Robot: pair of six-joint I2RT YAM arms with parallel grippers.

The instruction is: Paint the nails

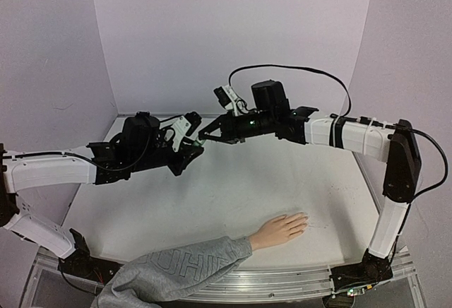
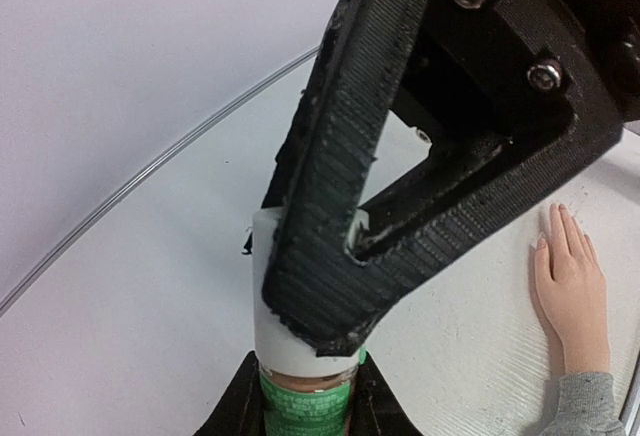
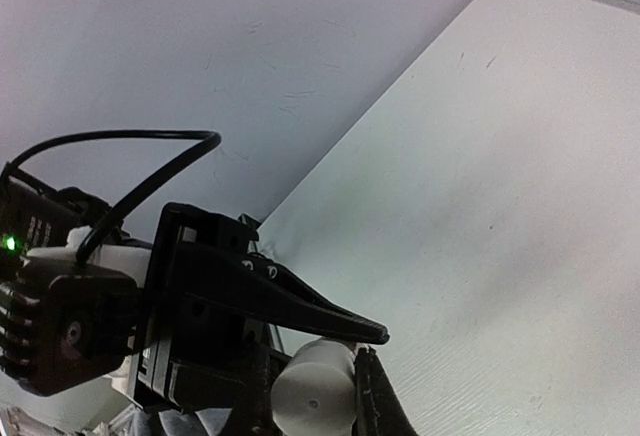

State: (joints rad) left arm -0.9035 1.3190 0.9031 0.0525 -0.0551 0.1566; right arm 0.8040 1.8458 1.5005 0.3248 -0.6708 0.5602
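Note:
A small bottle (image 2: 306,408) with a green label and a white cap (image 2: 285,331) is held in the air above the back of the table. My left gripper (image 2: 308,396) is shut on the bottle's body; it also shows in the top view (image 1: 192,147). My right gripper (image 3: 315,396) is shut on the white cap (image 3: 318,388) and meets the left gripper from the right (image 1: 206,137). The flesh-coloured mannequin hand (image 1: 280,229) lies flat at the front of the table, well below and apart from both grippers. Its pale nails (image 2: 556,214) point away from the grey sleeve (image 1: 176,269).
The white table (image 1: 233,181) is enclosed by pale purple walls (image 1: 226,39) at the back and both sides. The right arm's black cable (image 1: 296,68) loops above it. A metal rail (image 1: 282,280) runs along the front edge.

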